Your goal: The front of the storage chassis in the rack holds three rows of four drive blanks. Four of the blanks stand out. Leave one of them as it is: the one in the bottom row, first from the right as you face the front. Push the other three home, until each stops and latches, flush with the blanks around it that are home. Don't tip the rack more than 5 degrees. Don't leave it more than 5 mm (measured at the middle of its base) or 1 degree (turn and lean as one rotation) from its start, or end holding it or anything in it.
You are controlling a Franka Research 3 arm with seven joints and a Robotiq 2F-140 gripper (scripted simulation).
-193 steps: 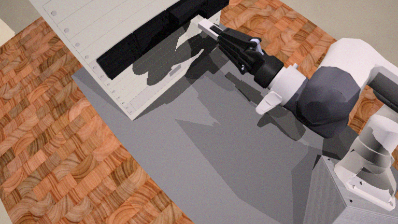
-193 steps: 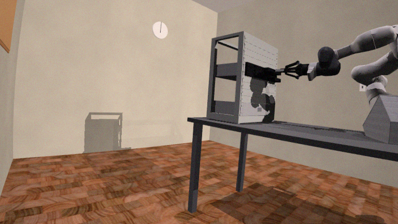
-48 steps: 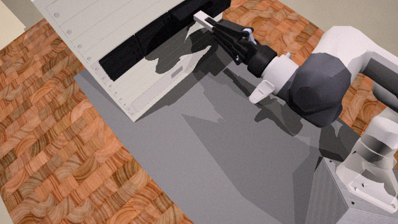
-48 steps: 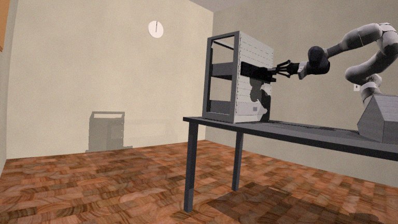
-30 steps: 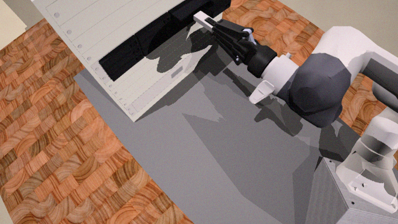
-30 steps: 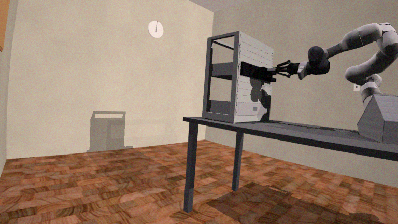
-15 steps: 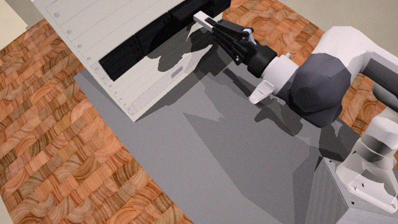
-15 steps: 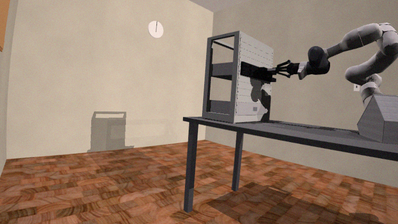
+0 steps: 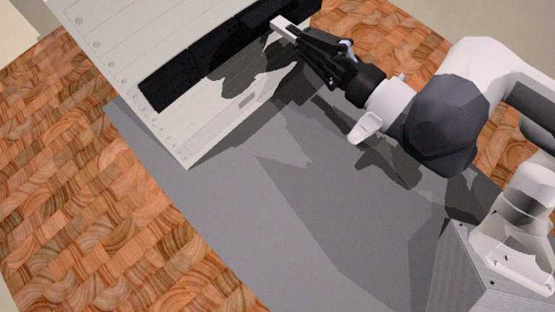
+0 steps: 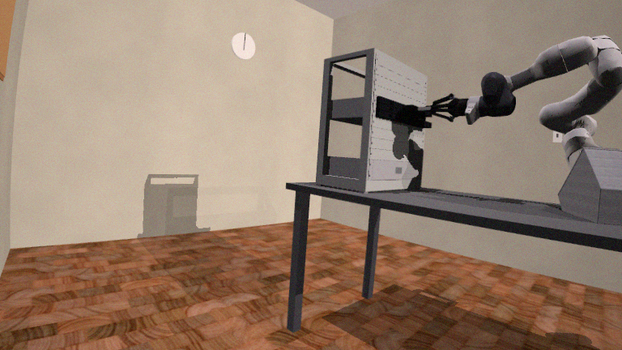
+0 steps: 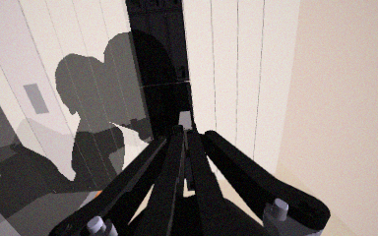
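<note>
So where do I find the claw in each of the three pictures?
Top: the claw, upper middle.
Exterior: right of centre, at the rack's front.
Wrist: centre, reaching up from the bottom edge.
Shared landmark: the black drive chassis.

The tall rack [image 9: 110,35] [image 10: 368,144] is finished in pale off-white panelling, thinly lined, and dark grey framing. Below it, a plain grey flat worktop [image 9: 229,210] [image 10: 458,206] is seen; around it, the floor [image 9: 102,210] [image 10: 160,291] is patterned in orange-brown wood blocks.
</note>
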